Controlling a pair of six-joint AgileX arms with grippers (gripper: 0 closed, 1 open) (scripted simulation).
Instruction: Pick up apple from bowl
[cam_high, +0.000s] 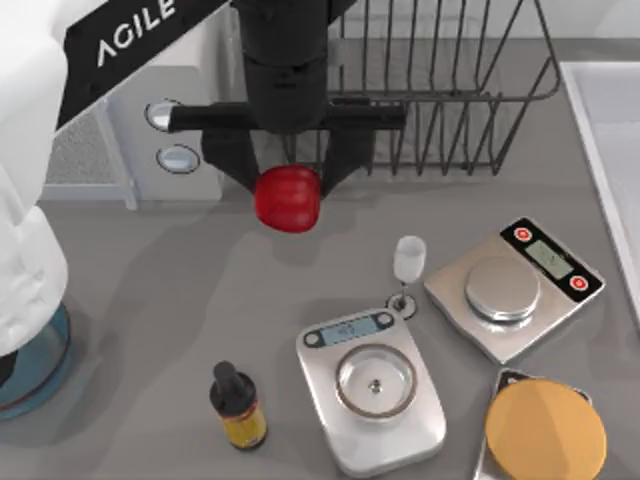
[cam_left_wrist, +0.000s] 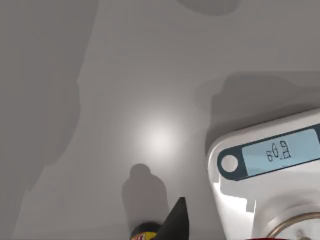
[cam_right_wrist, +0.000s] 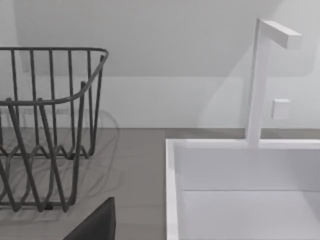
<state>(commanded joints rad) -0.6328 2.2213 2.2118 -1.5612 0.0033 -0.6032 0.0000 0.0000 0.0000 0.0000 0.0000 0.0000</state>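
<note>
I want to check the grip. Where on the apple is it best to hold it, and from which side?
Across its widest middle, coming from above: the apple is round and glossy, so opposite sides likely give the steadiest hold. The left pincer holds it so, one finger on each side, away from the bowl.

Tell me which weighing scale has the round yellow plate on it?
The scale at the top view's bottom right corner, almost hidden under the orange-yellow disc. The other two scales have bare silver pans.
</note>
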